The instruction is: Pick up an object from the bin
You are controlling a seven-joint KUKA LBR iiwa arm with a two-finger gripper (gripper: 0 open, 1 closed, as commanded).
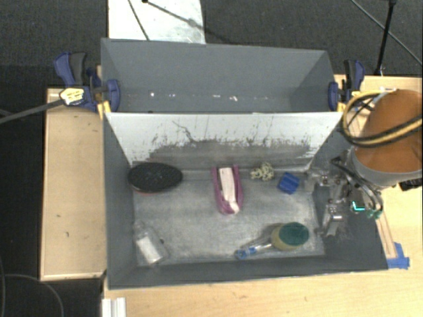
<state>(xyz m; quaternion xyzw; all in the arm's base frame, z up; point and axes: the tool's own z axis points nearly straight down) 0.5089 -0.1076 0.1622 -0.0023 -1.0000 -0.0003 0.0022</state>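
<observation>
The gripper [329,224] hangs low at the bin's [198,137] right wall; how wide it stands cannot be told. Just to its left, near the front, lies a round green brush with a blue handle [289,236]. A small blue block [287,183] sits farther back. A pink-and-white packet [228,190], a black disc [155,177] and a clear plastic piece [149,248] lie well to the left.

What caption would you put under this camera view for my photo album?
Robot gripper hangs by the grey bin's right wall, beside a green round thing and a small blue block.
</observation>
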